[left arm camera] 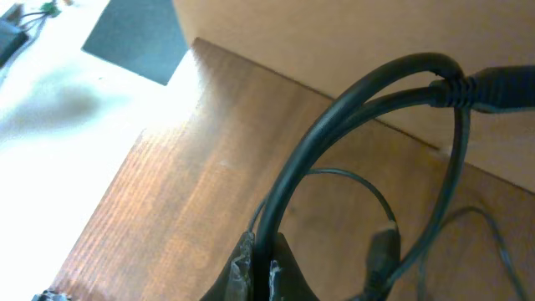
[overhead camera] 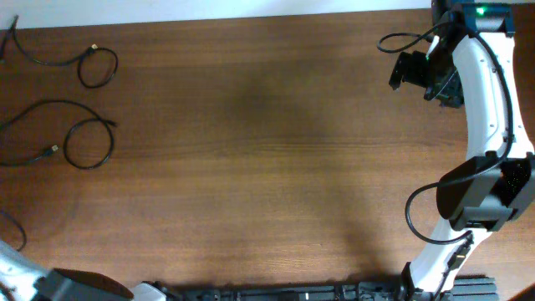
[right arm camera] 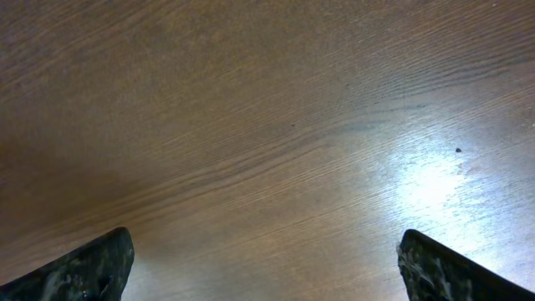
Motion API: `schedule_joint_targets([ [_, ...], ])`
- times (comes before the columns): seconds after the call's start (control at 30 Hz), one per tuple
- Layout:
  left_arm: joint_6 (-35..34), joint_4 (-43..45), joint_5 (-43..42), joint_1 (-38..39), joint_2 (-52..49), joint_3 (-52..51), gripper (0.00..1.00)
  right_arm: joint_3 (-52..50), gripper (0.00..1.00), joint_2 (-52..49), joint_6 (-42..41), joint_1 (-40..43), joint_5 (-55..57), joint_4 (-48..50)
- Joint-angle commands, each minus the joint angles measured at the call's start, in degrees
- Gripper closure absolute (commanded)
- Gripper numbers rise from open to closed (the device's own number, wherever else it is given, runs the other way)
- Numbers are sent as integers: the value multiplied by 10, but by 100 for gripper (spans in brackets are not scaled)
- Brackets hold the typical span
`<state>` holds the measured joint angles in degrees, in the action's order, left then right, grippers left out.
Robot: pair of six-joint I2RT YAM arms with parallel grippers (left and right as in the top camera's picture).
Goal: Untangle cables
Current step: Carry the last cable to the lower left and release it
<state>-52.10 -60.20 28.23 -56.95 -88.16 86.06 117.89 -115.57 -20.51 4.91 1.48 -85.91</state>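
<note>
We look down on a brown wooden surface (overhead camera: 251, 150) that fills nearly the whole overhead frame. The white right arm (overhead camera: 489, 100) curves up the right edge, from the lower right to the upper right corner. Only a small part of the left arm (overhead camera: 17, 272) shows, in the lower left corner.

The right gripper (right arm camera: 263, 242) hangs over bare wood at the upper right of the overhead frame. In its own wrist view the two fingers sit at the bottom corners, spread wide apart with nothing between them.

The left gripper (left arm camera: 261, 266) shows at the bottom edge of its wrist view, its fingers drawn close together. A looped cord (left arm camera: 334, 117) rises from between them, arcs to the upper right of that frame and ends in a dark plug (left arm camera: 493, 88). We take it to be one of the cables, pinched in the gripper, though so close to the lens it is hard to be sure.

The cables (overhead camera: 88, 142) lie at the upper left of the overhead frame, well apart from the right arm. One makes a small loop (overhead camera: 99, 67) near the top left. Another sweeps in from the left edge and curls into a ring just below it, with a light-coloured tip (overhead camera: 50, 150) beside the ring. A third strand (overhead camera: 12, 226) curves along the left edge lower down
</note>
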Motion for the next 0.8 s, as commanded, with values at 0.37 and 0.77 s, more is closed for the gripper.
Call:
schedule_joint_targets([
  [0.37, 123, 17, -268, -45, -205, -8, 93, -2, 2, 6, 3, 0, 1, -1],
  [0.77, 209, 27, -217, -45, -217, -16, 31, -2, 2, 6, 3, 0, 1, -1],
])
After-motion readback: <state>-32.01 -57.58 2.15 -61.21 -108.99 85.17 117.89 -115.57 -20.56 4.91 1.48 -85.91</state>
